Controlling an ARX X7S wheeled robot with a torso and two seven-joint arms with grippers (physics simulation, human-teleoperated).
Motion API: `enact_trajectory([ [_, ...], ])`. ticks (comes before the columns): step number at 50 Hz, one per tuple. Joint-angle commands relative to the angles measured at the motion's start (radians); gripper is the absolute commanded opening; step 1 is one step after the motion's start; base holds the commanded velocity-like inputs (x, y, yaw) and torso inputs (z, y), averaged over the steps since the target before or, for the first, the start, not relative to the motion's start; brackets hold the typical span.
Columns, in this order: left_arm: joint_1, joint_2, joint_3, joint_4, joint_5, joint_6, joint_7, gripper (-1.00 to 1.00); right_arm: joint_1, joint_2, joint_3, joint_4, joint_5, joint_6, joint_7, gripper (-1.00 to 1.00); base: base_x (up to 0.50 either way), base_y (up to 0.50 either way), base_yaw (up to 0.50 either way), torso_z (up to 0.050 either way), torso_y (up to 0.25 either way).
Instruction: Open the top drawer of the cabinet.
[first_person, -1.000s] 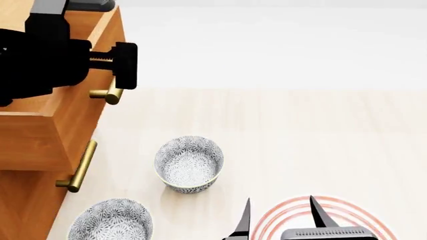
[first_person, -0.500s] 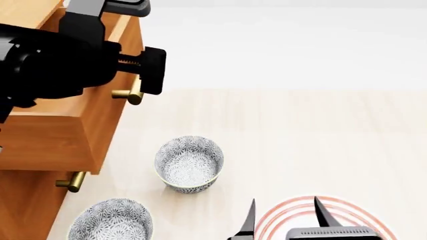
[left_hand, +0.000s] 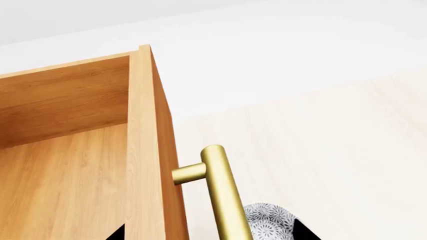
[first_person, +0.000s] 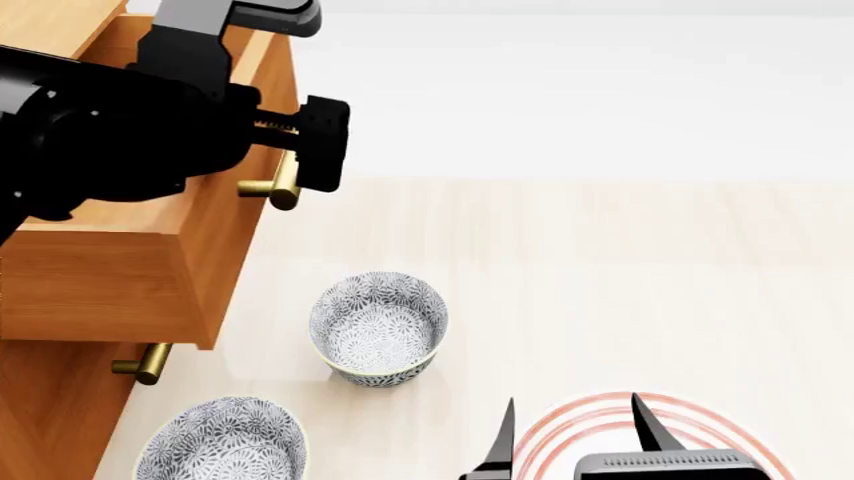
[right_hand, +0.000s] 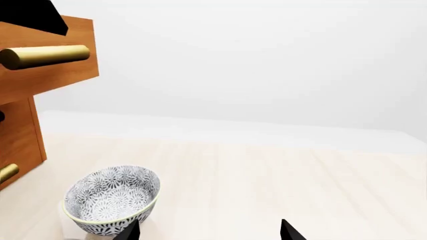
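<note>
The top drawer (first_person: 107, 285) stands pulled out of the cabinet (first_person: 54, 410) toward the right, its lighter wood inside (left_hand: 60, 185) exposed. My left gripper (first_person: 274, 150) is open and straddles the drawer's front panel (left_hand: 143, 150) and its brass handle (first_person: 280, 188): one finger reaches inside the drawer and the other finger (first_person: 324, 145) sits outside the handle (left_hand: 223, 195). The right wrist view shows that handle (right_hand: 43, 56) lengthwise. My right gripper (first_person: 571, 440) hangs open and empty low on the right, far from the cabinet.
A patterned bowl (first_person: 378, 328) stands on the pale floor just right of the cabinet, and a second bowl (first_person: 220, 440) is nearer me. A pink-ringed plate (first_person: 587, 415) lies under my right gripper. The middle drawer's handle (first_person: 144, 362) pokes out below the open drawer.
The top drawer has slid further out to the right, carried by my left gripper, and now hides most of the middle drawer's handle. My right gripper has shifted only slightly.
</note>
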Motion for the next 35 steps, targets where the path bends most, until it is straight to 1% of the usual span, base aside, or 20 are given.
enact_trajectory([
  [1, 0.042, 0.031, 0.203, 0.061, -0.529, 0.075, 0.120, 1.00, -0.004, 0.006, -0.001, -0.003, 0.001, 0.000, 0.000, 1.00, 0.00, 0.00, 0.00, 0.000, 0.000],
  [6, 0.033, 0.031, 0.242, 0.089, -0.587, 0.096, 0.105, 1.00, -0.009, 0.009, 0.000, -0.008, 0.001, 0.001, 0.004, 1.00, 0.00, 0.00, 0.00, 0.000, 0.000],
  [13, 0.023, 0.031, 0.272, 0.100, -0.627, 0.109, 0.101, 1.00, -0.010, 0.011, -0.002, -0.013, 0.003, 0.003, 0.005, 1.00, -0.01, 0.00, 0.00, 0.000, 0.000],
  [35, 0.019, 0.031, 0.284, 0.221, -0.676, 0.145, 0.035, 1.00, -0.027, 0.018, 0.008, 0.003, 0.010, -0.026, -0.001, 1.00, 0.00, 0.00, 0.00, 0.000, 0.000],
])
